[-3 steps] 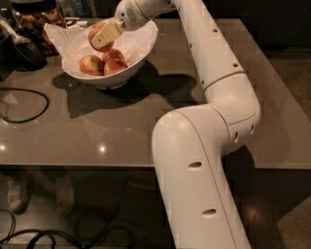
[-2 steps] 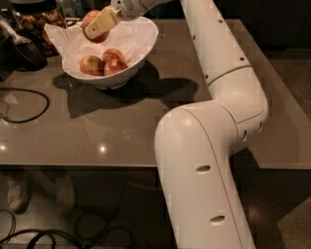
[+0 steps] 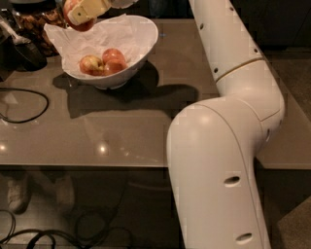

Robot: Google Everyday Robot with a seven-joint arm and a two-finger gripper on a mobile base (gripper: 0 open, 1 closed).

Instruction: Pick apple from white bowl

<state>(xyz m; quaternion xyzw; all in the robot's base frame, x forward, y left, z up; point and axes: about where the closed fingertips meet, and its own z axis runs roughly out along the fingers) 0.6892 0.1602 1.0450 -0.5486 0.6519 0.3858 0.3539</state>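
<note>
My gripper (image 3: pixel 83 13) is at the top left of the camera view, above the far left rim of the white bowl (image 3: pixel 144 46). It is shut on the red-orange apple (image 3: pixel 74 15) and holds it clear of the bowl; the cream fingers (image 3: pixel 90 8) cover part of the apple. The bowl is lined with crumpled white paper (image 3: pixel 109 33) and stands on the brown table (image 3: pixel 121 131). Smaller apples (image 3: pixel 103 62) with yellow patches lie together in the bottom of the bowl.
A glass jar of brown snacks (image 3: pixel 36 22) stands behind the bowl at the far left. A dark object (image 3: pixel 22 48) and a black cable loop (image 3: pixel 24 104) lie at the left. My white arm (image 3: pixel 228 146) fills the right side.
The gripper has risen up and to the left with the apple, from inside the bowl to above its far rim.
</note>
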